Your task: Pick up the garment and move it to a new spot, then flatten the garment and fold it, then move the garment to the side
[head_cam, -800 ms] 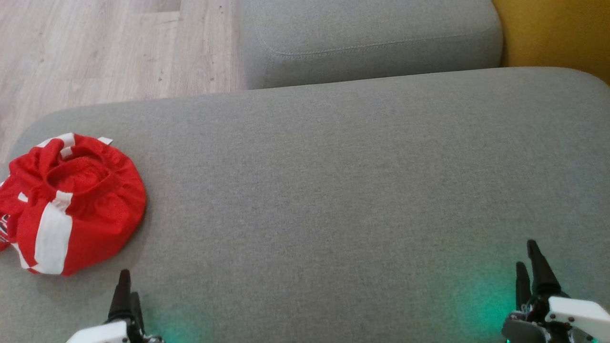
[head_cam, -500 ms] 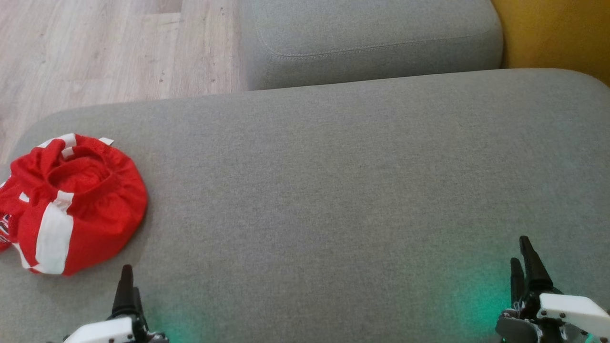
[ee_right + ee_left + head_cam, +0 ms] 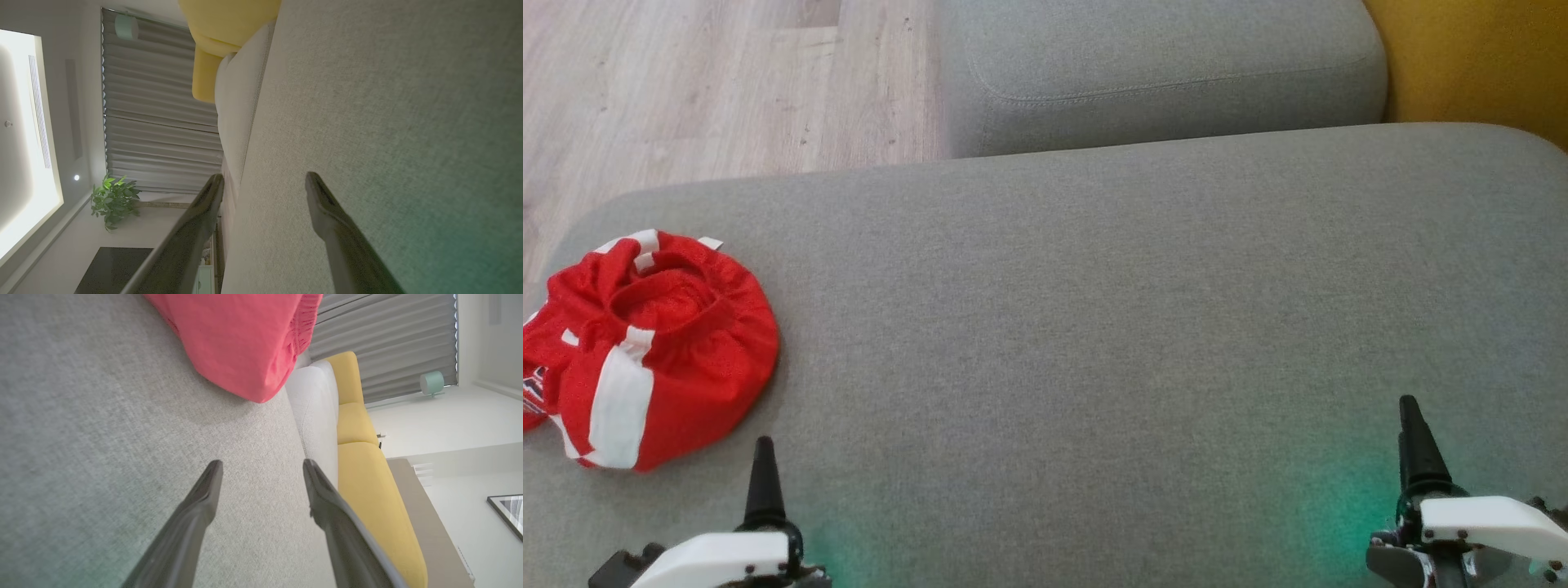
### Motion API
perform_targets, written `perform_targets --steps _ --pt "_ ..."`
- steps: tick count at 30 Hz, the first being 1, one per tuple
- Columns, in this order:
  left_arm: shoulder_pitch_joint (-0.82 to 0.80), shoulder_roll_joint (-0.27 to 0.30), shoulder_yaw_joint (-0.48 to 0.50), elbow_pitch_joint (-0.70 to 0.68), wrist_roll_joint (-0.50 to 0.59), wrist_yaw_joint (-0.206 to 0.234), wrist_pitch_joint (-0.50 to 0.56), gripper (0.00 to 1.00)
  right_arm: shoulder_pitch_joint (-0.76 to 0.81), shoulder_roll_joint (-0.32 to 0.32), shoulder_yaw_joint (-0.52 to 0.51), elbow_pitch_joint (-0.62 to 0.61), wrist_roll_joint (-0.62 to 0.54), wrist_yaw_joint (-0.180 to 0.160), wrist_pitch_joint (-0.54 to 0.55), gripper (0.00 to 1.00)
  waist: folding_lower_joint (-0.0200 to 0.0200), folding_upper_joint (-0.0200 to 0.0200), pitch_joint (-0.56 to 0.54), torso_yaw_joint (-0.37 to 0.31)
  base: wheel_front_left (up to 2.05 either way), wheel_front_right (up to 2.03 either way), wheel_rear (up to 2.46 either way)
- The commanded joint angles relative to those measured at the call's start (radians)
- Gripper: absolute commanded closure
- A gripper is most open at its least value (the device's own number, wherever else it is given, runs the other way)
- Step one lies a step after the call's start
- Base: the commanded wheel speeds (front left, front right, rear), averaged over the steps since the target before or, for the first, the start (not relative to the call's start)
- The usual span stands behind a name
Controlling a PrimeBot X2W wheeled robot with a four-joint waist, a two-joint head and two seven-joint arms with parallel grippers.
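On the grey cushion [image 3: 1094, 327], far left, crumpled red garment [image 3: 658, 351]; both jaws apart, empty.

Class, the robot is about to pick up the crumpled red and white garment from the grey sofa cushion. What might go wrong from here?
1. The crumpled red and white garment sits bunched in a mound, so the open left gripper may pinch several layers and lift a tangled lump.
2. It lies by the rounded left edge of the grey fabric cushion; a nudge might push it onto the wooden floor.
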State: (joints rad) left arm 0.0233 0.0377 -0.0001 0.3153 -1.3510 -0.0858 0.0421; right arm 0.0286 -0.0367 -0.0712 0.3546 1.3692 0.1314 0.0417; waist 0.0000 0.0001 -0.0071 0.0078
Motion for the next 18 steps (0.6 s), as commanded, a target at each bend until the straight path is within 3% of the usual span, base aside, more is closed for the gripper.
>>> perform_targets --steps 1,18 --pt "-0.042 0.006 -0.005 -0.043 0.042 0.008 -0.012 0.0 -0.04 -0.005 0.011 -0.041 -0.042 0.0 -0.014 0.0 0.0 -0.0001 -0.001 0.001 0.0 0.0 0.0" --pt "-0.043 0.007 -0.068 -0.089 0.264 0.051 -0.06 0.0 -0.034 -0.006 0.042 -0.076 -0.266 0.0 -0.061 0.0 0.0 -0.0001 -0.008 0.005 0.0 0.0 0.0"
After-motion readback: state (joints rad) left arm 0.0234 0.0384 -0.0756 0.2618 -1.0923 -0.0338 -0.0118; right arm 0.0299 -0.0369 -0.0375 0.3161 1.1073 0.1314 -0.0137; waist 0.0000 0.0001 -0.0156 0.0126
